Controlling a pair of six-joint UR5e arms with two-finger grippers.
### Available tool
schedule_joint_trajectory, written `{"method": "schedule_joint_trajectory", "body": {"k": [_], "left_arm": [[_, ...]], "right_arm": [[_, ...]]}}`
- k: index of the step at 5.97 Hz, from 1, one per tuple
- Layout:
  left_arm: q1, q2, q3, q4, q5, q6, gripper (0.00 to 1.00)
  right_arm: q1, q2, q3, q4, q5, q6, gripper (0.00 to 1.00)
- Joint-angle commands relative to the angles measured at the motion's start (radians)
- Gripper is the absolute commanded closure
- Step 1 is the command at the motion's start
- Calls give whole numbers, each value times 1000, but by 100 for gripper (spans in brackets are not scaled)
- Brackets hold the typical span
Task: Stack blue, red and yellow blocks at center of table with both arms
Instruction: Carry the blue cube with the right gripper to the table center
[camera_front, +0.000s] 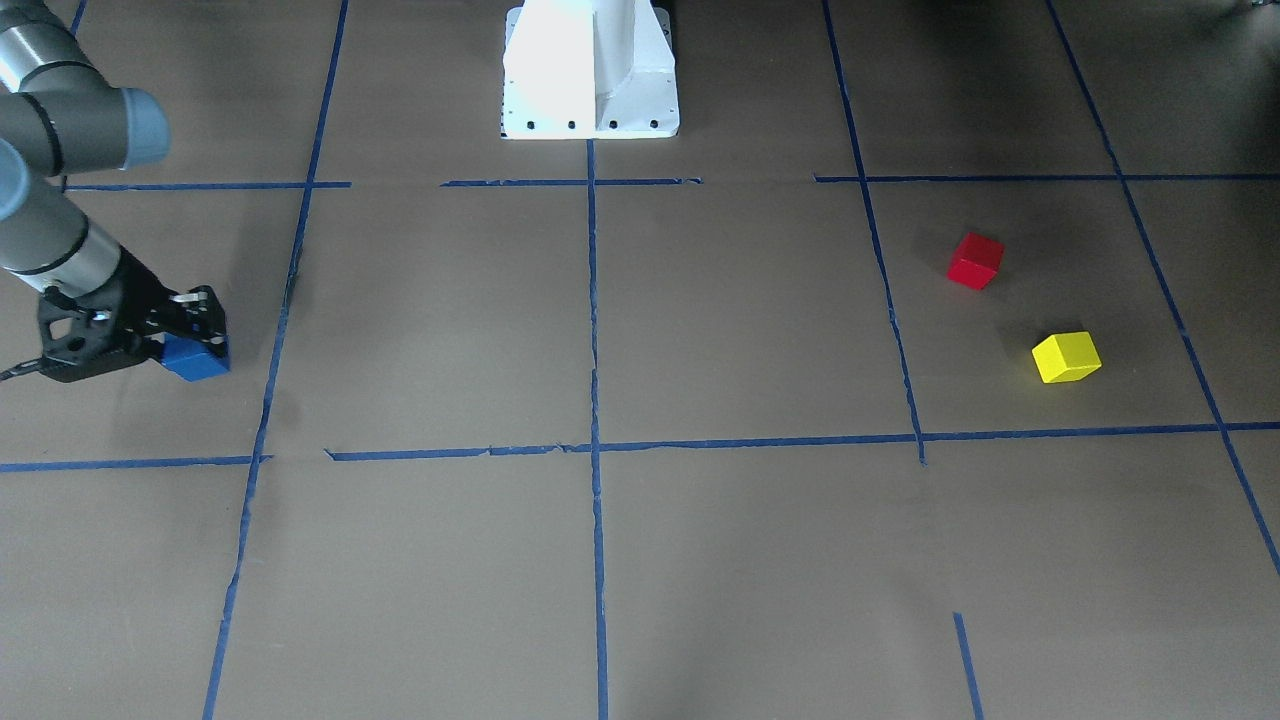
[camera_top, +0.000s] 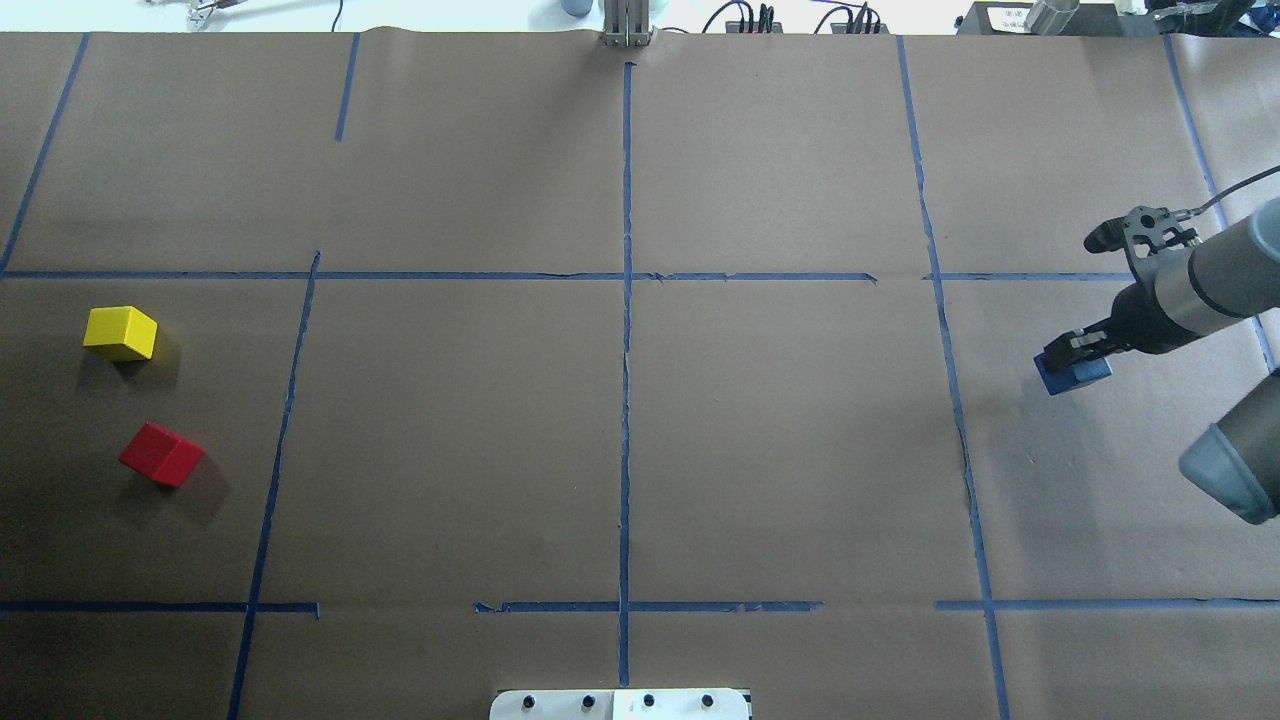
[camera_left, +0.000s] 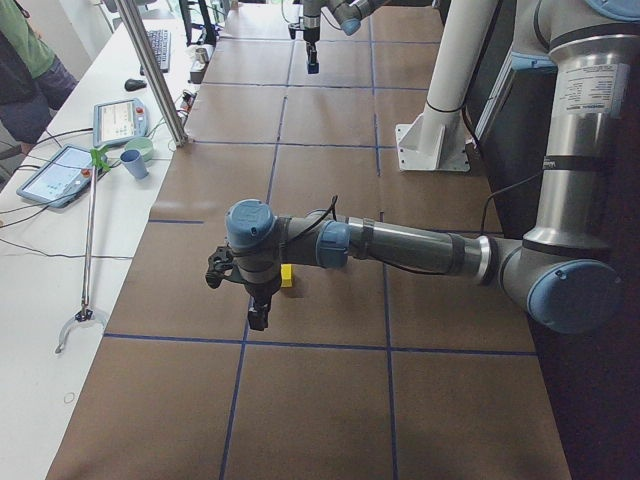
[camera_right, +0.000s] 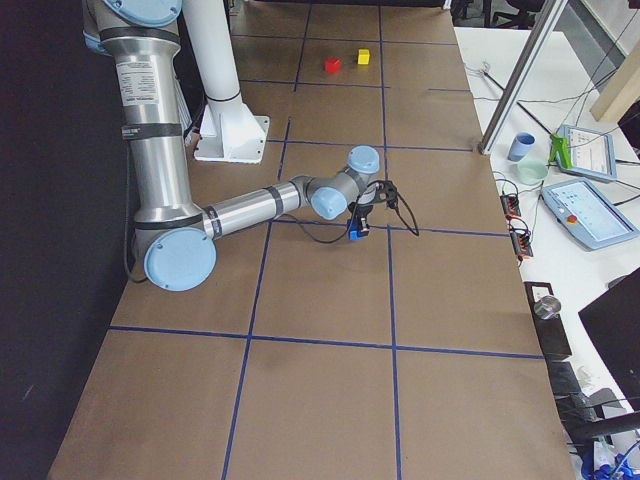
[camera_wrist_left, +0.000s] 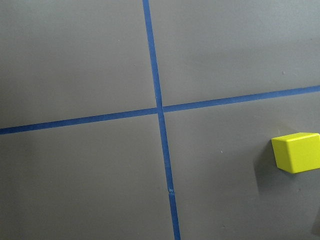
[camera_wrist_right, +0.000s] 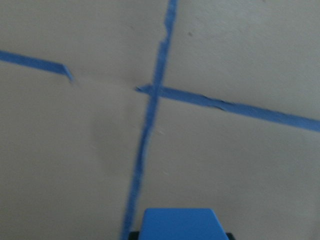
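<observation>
The blue block (camera_front: 196, 358) is grasped in the jaws of the right arm (camera_top: 1210, 270), at the far right side of the tabletop (camera_top: 450, 450). The red block (camera_top: 161, 454) and yellow block (camera_top: 120, 333) are seen lying apart on the left side. The left arm (camera_left: 400, 245) is poised near the yellow block; the state of its jaws cannot be told.

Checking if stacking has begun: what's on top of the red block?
Nothing. The red block shows a bare top, its underside hidden; the yellow block sits apart on the table.
</observation>
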Motion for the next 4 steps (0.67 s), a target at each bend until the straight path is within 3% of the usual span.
{"method": "schedule_joint_trajectory", "body": {"k": [1, 4], "left_arm": [[0, -1, -9, 1, 0, -1, 0], [0, -1, -9, 1, -3, -2, 0]], "right_arm": [[-143, 265, -18, -192, -110, 228, 100], [-282, 539, -189, -213, -219, 485, 100]]}}
